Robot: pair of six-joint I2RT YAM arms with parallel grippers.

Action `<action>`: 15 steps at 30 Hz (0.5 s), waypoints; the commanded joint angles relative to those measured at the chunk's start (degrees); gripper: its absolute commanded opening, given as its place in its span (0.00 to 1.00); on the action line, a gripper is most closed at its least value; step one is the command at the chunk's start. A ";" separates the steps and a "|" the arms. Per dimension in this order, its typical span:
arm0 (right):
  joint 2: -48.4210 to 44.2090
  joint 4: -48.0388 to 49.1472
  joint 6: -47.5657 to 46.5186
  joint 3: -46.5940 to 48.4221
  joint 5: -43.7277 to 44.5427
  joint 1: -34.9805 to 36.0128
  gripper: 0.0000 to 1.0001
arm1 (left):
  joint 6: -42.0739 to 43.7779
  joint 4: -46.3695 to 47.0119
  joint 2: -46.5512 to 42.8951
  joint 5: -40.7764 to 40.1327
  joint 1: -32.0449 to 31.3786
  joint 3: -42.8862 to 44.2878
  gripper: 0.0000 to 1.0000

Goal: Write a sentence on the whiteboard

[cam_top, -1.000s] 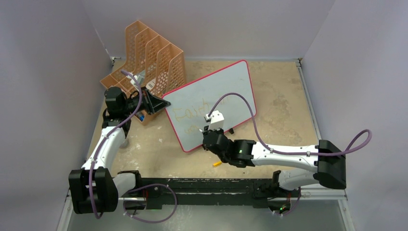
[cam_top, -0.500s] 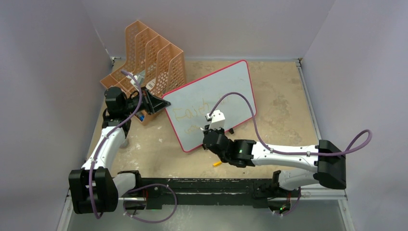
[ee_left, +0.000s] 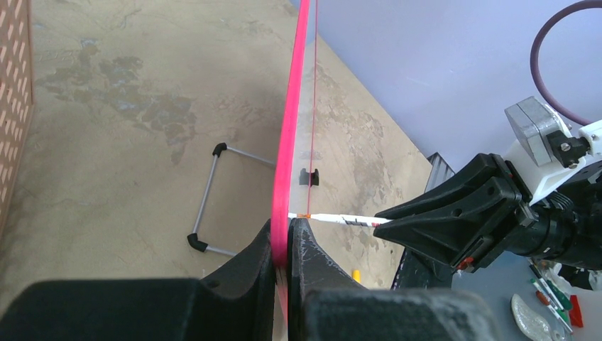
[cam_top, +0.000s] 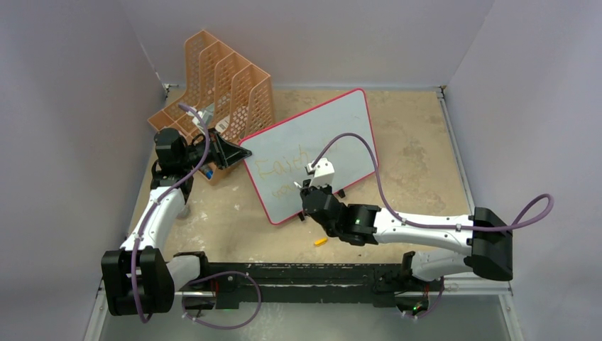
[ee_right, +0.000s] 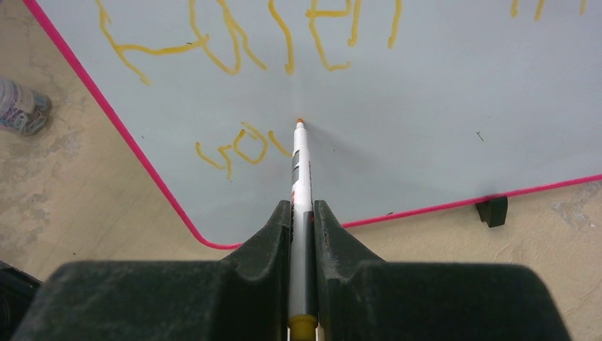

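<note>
The whiteboard (cam_top: 334, 128), pale with a red-pink frame, stands tilted in the middle of the table. My left gripper (cam_top: 238, 151) is shut on its left edge; in the left wrist view the pink frame (ee_left: 292, 128) runs up from between the fingers of the left gripper (ee_left: 287, 231). My right gripper (ee_right: 302, 206) is shut on a white marker (ee_right: 301, 170) whose orange tip touches the board (ee_right: 440, 92). The sentence (ee_right: 234, 35) shows as yellow-orange strokes in two lines, the lower line (ee_right: 238, 145) just left of the tip. From the left wrist, the marker (ee_left: 348, 219) meets the board face.
An orange perforated file rack (cam_top: 227, 78) stands behind my left arm at the back left. A small yellow cap (cam_top: 321, 241) lies on the table below my right wrist. The board's wire stand (ee_left: 206, 206) props it from behind, and a black foot (ee_right: 492, 211) sits under its lower edge.
My right wrist has shifted slightly up and to the right along the board, the marker still in its grip. The left arm and the board have not moved.
</note>
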 commanded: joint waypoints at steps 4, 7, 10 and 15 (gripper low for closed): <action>-0.60 1.97 -0.52 0.65 1.88 -0.34 0.00 | 3.91 3.43 -0.20 -1.81 0.47 0.66 0.00; -0.44 1.38 -0.15 0.47 1.49 -0.34 0.00 | 3.98 3.38 -0.22 -1.77 0.47 0.66 0.00; -0.40 0.50 0.46 0.35 0.94 -0.34 0.00 | 4.00 3.39 -0.22 -1.78 0.47 0.66 0.00; -0.63 -1.50 1.70 -0.12 0.25 -0.35 0.00 | 4.00 3.34 -0.30 -1.82 0.47 0.66 0.00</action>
